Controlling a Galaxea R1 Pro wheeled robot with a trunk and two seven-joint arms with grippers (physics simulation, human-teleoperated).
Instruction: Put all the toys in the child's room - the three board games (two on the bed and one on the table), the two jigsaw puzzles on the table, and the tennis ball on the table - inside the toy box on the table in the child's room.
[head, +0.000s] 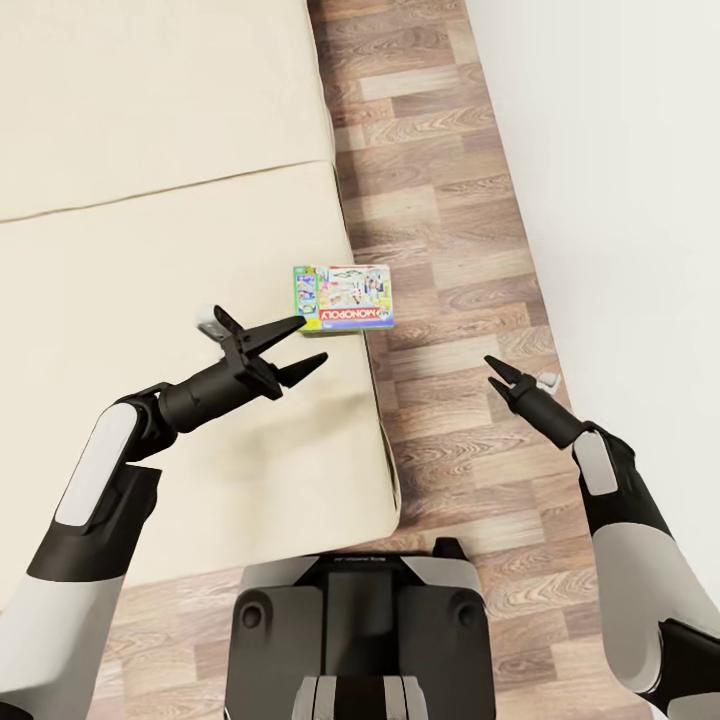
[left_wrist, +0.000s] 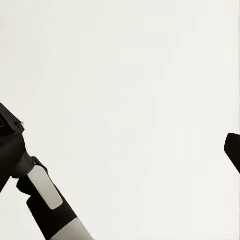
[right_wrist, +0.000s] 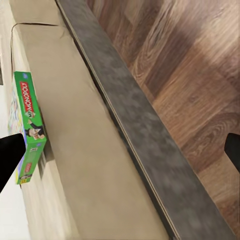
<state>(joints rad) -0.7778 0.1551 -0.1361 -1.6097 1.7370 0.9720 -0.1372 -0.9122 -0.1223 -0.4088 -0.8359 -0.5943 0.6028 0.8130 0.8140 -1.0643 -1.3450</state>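
A green-edged Monopoly board game (head: 343, 297) lies flat on the beige bed (head: 150, 300), right at the mattress's right edge. My left gripper (head: 312, 341) hovers open over the mattress, just short of the box and slightly to its left, holding nothing. Over the wood floor to the right of the bed, my right gripper (head: 493, 372) points toward the box. In the right wrist view the Monopoly box (right_wrist: 27, 125) shows edge-on on top of the mattress (right_wrist: 85, 150), and the two fingertips (right_wrist: 10, 160) stand far apart and empty.
A grey bed frame (right_wrist: 135, 130) runs along the mattress's side above the wood-plank floor (head: 440, 200). A white wall (head: 620, 200) closes the narrow floor strip on the right. My base (head: 360, 630) stands at the bed's near corner. The left wrist view faces the white wall (left_wrist: 125, 100).
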